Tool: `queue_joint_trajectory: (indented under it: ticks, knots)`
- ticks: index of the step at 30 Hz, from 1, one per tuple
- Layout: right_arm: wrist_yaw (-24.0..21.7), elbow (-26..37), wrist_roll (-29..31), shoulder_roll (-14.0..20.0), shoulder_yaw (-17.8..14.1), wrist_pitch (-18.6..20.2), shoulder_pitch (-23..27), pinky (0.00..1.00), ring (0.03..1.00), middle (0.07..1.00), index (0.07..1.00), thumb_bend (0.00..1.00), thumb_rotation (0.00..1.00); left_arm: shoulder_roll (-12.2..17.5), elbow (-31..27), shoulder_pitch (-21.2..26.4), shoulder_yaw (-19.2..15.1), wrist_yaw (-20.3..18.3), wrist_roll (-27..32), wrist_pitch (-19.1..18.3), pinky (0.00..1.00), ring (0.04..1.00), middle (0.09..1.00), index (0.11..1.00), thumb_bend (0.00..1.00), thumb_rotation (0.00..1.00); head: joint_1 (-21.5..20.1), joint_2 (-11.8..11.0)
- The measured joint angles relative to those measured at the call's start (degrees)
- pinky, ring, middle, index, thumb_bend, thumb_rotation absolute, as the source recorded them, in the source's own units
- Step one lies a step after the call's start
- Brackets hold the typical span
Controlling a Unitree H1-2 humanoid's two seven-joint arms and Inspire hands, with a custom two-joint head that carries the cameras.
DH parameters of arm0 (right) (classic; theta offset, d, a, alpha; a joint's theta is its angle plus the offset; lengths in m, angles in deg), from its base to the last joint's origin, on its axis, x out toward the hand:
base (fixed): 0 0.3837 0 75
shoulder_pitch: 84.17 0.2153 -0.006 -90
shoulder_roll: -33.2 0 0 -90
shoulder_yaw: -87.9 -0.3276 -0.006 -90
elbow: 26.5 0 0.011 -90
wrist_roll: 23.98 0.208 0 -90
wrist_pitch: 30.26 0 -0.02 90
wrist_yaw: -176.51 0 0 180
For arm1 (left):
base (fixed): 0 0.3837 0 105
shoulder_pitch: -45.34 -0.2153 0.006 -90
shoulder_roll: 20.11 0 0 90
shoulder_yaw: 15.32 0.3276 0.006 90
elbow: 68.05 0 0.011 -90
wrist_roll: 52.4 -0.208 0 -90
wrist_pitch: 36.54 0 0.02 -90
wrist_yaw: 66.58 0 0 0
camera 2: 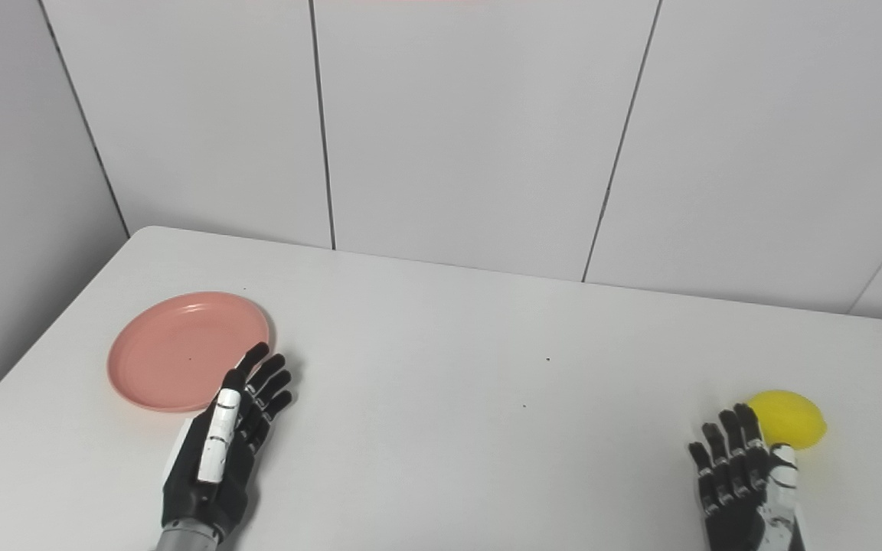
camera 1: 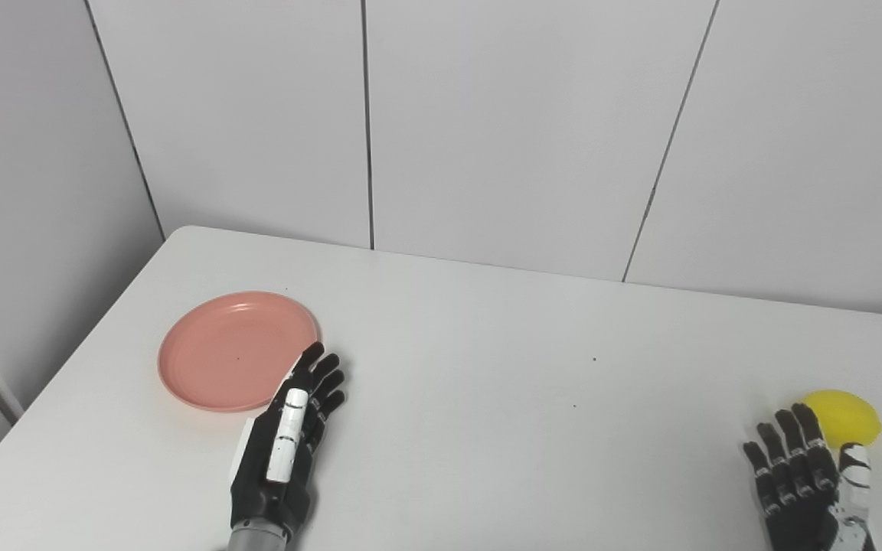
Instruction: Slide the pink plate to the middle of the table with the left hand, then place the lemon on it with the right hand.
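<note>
A pink plate (camera 1: 234, 350) lies flat on the left part of the white table (camera 1: 487, 367). My left hand (camera 1: 288, 444) is open, fingers stretched out, just to the near right of the plate; its fingertips reach the plate's rim. A yellow lemon (camera 1: 845, 417) rests near the table's right edge. My right hand (camera 1: 805, 478) is open and empty at the bottom right, fingers apart, right in front of the lemon. The same scene shows in the right eye view, with the plate (camera 2: 181, 352), the lemon (camera 2: 789, 419), the left hand (camera 2: 223, 451) and the right hand (camera 2: 743, 482).
The table stands against a white panelled wall (camera 1: 517, 122) at the back and left. A few tiny dark specks (camera 1: 594, 358) mark the tabletop between the plate and the lemon. The table's left edge runs close to the plate.
</note>
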Motion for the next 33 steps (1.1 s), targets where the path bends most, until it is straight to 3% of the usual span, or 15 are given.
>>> queue_joint_trajectory:
  ticks: [7, 10, 15, 20, 23, 28, 33]
  knots:
    - [0.1, 0.0, -0.3, -0.5, 0.4, 0.0, 0.2, 1.00, 1.000, 1.000, 0.977, 0.61, 0.92, 2.8, -9.6, 7.5, -1.6, 1.6, 6.0, -12.3, 0.91, 0.910, 0.903, 0.877, 0.83, 0.86, -0.1, -0.4]
    - [0.2, 0.0, -0.5, -0.5, 0.6, 0.0, 0.2, 1.00, 1.000, 1.000, 0.972, 0.60, 0.92, 5.8, -11.3, 10.3, -1.9, 2.9, 9.2, -14.9, 0.91, 0.897, 0.893, 0.862, 0.85, 0.85, -0.1, -0.4]
    - [0.6, 0.3, -0.5, -0.9, 0.7, 0.0, 0.2, 1.00, 1.000, 1.000, 0.969, 0.60, 0.90, 12.1, -11.5, 13.4, -4.0, 5.7, 15.6, -15.3, 0.90, 0.889, 0.881, 0.872, 0.88, 0.83, 0.1, -0.5]
    - [0.6, 0.4, -0.6, -1.1, 0.8, 0.0, 0.1, 1.00, 1.000, 1.000, 0.955, 0.59, 0.89, 16.0, -8.6, 16.0, -8.5, 5.2, 17.8, -15.4, 0.84, 0.852, 0.858, 0.859, 0.89, 0.85, 0.1, -0.5]
    - [0.7, 0.5, -0.7, -1.3, 0.9, 0.0, 0.1, 1.00, 1.000, 1.000, 0.962, 0.59, 0.90, 19.4, -6.8, 18.2, -8.9, 3.7, 16.4, -15.2, 0.84, 0.830, 0.841, 0.870, 0.91, 0.88, 0.0, -0.4]
    - [0.7, 0.6, -0.7, -1.3, 1.1, 0.0, 0.1, 1.00, 1.000, 0.999, 0.960, 0.59, 0.89, 23.9, 1.5, 21.0, -9.4, 0.4, 10.2, -10.9, 0.82, 0.816, 0.848, 0.884, 0.95, 0.89, 0.4, -0.4]
    - [0.7, 0.6, -0.7, -1.3, 1.1, 0.0, 0.0, 1.00, 1.000, 1.000, 0.966, 0.58, 0.89, 26.7, 9.4, 22.6, -11.5, -2.0, 7.7, -6.5, 0.85, 0.828, 0.875, 0.894, 0.97, 0.89, 0.4, -0.4]
